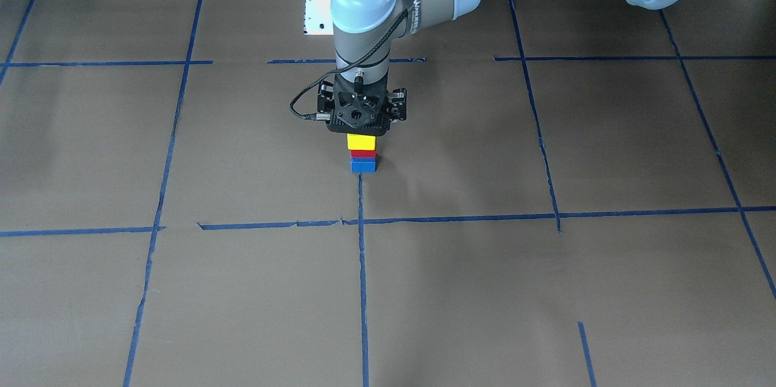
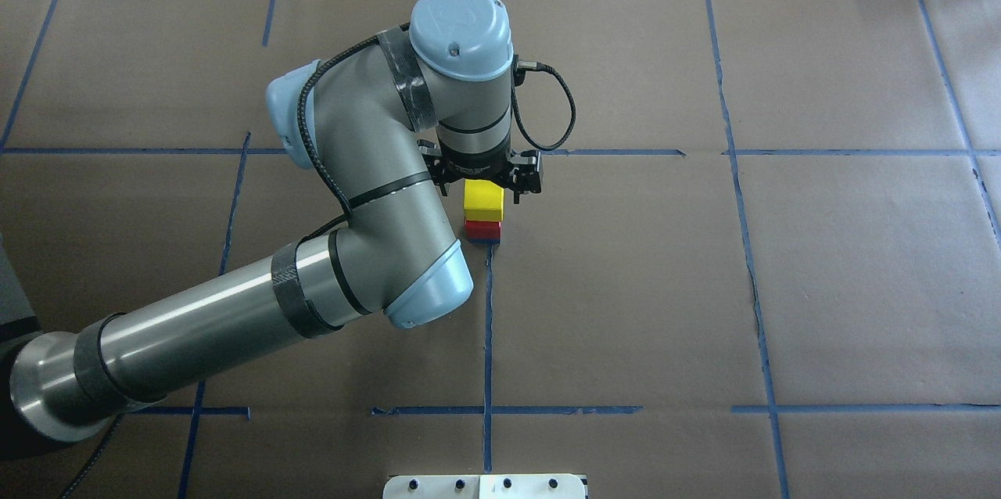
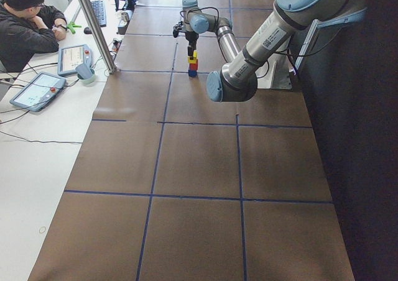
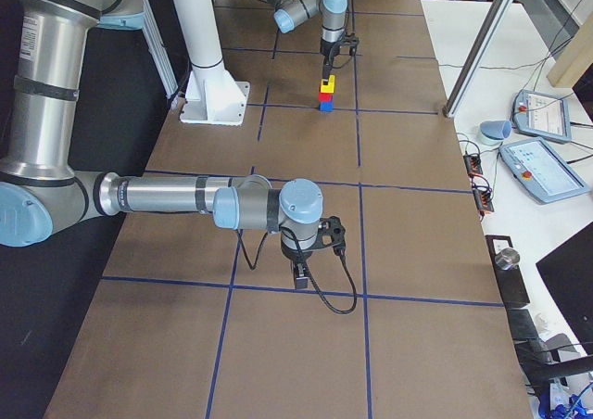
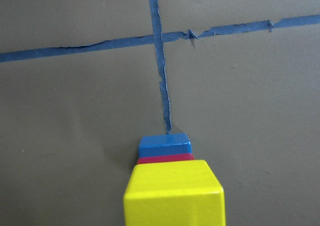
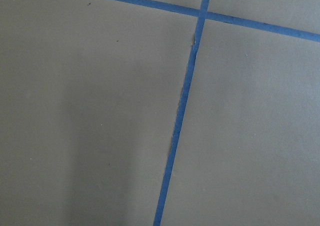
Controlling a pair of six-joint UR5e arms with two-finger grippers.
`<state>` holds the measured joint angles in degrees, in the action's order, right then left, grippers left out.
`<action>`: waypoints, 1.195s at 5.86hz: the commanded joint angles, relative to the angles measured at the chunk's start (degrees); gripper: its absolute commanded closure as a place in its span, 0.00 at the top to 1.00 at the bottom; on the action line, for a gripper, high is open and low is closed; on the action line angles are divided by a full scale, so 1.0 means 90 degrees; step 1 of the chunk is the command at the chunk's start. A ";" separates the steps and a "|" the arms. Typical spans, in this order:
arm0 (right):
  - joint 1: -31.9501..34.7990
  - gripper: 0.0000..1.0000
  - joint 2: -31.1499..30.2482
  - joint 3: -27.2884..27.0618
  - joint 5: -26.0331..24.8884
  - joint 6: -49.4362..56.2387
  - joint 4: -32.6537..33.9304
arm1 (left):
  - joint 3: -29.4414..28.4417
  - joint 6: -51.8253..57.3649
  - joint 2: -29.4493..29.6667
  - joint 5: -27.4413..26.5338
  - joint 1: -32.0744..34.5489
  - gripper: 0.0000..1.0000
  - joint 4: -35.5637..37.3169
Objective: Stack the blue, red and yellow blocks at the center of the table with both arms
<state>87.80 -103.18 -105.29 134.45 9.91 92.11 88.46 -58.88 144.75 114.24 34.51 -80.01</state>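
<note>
The blocks stand in one stack on the table (image 1: 545, 290) on a blue tape line. The yellow block (image 1: 361, 142) is on top, the red block (image 1: 362, 153) in the middle, and the blue block (image 1: 363, 165) at the bottom. From the overhead view, the yellow block (image 2: 482, 200) covers most of the red block (image 2: 482, 231). My left gripper (image 2: 483, 188) hangs straight down over the stack and looks open, its fingertips (image 2: 522, 191) standing clear of the yellow block's sides. My right gripper (image 4: 300, 272) hovers low over bare table far from the stack; I cannot tell whether it is open or shut.
A white pedestal (image 4: 215, 99) is bolted at the robot's side of the table. A person (image 3: 25, 20) sits at a desk beyond the far edge, with tablets (image 3: 37, 89) and a metal pole (image 3: 96, 26).
</note>
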 commanded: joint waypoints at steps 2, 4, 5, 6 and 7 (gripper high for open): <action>0.0000 1.00 -0.0010 0.0019 -0.0008 -0.0036 0.0010 | 0.1386 0.1299 -0.1291 0.0963 0.0955 1.00 0.0286; 0.0000 1.00 -0.0010 0.0019 -0.0017 -0.0056 0.0010 | 0.2277 0.3783 -0.3260 0.1396 0.2193 1.00 0.0179; 0.0000 1.00 0.0000 0.0019 -0.0017 -0.0056 0.0010 | 0.2232 0.5035 -0.4160 0.1901 0.3177 1.00 0.0121; 0.0000 1.00 0.0000 0.0019 -0.0017 -0.0056 0.0010 | 0.1951 0.6594 -0.4846 0.2071 0.4221 1.00 0.0062; 0.0000 1.00 0.0000 0.0019 -0.0017 -0.0056 0.0010 | 0.1465 0.7838 -0.5433 0.2566 0.5083 1.00 -0.0035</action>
<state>87.80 -103.19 -105.12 134.30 9.41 92.20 105.04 0.43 101.28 133.77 72.53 -79.60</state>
